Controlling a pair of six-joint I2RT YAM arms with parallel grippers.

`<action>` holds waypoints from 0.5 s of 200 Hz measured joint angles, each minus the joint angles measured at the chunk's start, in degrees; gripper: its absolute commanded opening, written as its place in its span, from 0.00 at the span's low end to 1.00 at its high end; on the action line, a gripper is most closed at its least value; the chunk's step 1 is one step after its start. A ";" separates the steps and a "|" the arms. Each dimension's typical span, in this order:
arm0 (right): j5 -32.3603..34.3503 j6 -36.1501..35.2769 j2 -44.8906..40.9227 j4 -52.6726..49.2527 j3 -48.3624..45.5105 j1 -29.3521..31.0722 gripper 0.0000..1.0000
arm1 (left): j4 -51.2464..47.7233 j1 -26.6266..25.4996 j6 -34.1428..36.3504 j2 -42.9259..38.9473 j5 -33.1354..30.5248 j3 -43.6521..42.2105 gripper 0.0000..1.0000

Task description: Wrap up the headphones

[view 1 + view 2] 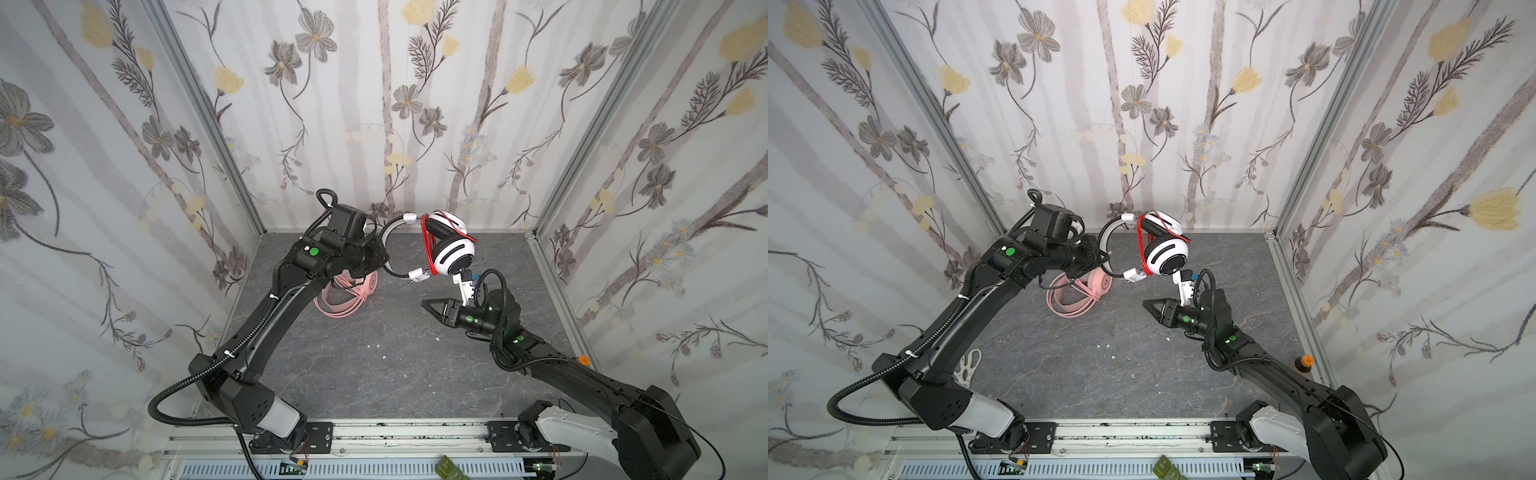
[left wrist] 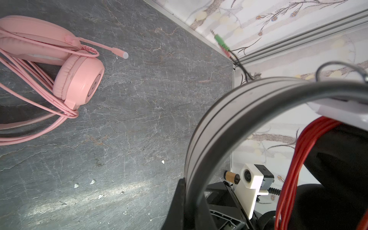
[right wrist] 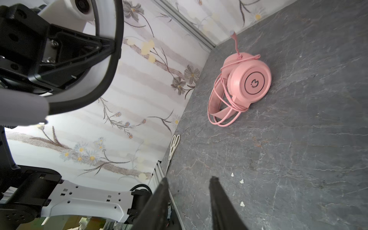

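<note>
A white-and-black headset [image 1: 453,255] hangs in the air at the centre of both top views, just in front of the back wall. Its headband [image 1: 386,241] bows toward the left of the frame. Its two cups sit at the right, one above the other, so the long axis runs left to right. A red cable [image 1: 428,245] is looped in several turns around it, just left of the cups.

My left end effector [image 1: 383,259] is clamped shut on the headband from the left. The right wrist view shows its black fingers [image 3: 103,46] pinching the band.

My right end effector [image 1: 428,305] sits below the cups and apart from them, pointing toward the left of the frame. Its fingers [image 3: 217,199] stand parted with nothing between them.

A pink headset [image 1: 368,284] lies on the grey bench [image 1: 374,374], left of centre, partly under my left wrist. Its band reaches toward the lower left, and a pink cable [image 2: 69,114] is wound around it. Its mic boom [image 3: 236,42] reaches toward the wall.
</note>
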 measured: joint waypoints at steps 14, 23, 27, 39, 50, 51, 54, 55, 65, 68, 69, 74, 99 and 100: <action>2.67 -1.09 -1.14 0.37 -0.55 -1.25 0.82 | 0.00 0.00 0.00 0.00 0.07 0.46 0.00; 3.91 -2.21 -1.03 0.87 -0.57 -1.90 0.83 | 0.00 0.00 -0.04 0.00 0.13 0.72 0.00; 4.28 -2.45 -0.70 1.14 -0.46 -2.03 0.84 | 0.00 0.00 -0.11 0.00 0.13 0.87 0.00; 4.04 -3.19 1.53 1.31 1.05 -2.05 0.90 | 0.04 0.00 -0.22 0.00 0.31 1.29 0.00; 3.69 -3.85 4.39 1.25 3.72 -1.79 0.90 | 0.04 0.00 -0.37 -0.02 0.55 1.51 0.00; 3.69 -3.96 4.74 1.31 4.07 -1.75 0.90 | 0.04 0.00 -0.37 -0.02 0.57 1.53 0.00; 3.65 -4.26 5.49 1.49 4.74 -1.62 0.90 | 0.04 0.00 -0.39 -0.04 0.57 1.53 0.00; 3.61 -4.44 5.79 1.55 5.07 -1.55 0.90 | 0.04 0.00 -0.39 -0.04 0.59 1.53 0.00; 3.56 -5.25 8.07 2.54 7.30 -1.16 0.89 | 0.02 0.00 -0.39 -0.11 0.61 1.53 0.00; 3.54 -5.27 8.87 3.04 8.04 -1.05 0.89 | 0.02 -0.02 -0.39 -0.15 0.61 1.53 0.00; 3.54 -5.27 9.03 3.13 8.17 -1.03 0.89 | 0.02 -0.02 -0.39 -0.17 0.61 1.53 0.00; 3.58 -5.40 10.14 3.93 9.07 -0.85 0.89 | 0.02 -0.02 -0.39 -0.24 0.61 1.53 0.00; 3.80 -6.47 15.50 6.60 14.84 -0.79 0.87 | -0.02 -0.02 -0.39 -0.76 0.61 1.53 0.00; 3.80 -6.60 15.78 6.82 15.21 -0.81 0.87 | -0.02 -0.02 -0.39 -0.79 0.61 1.53 0.00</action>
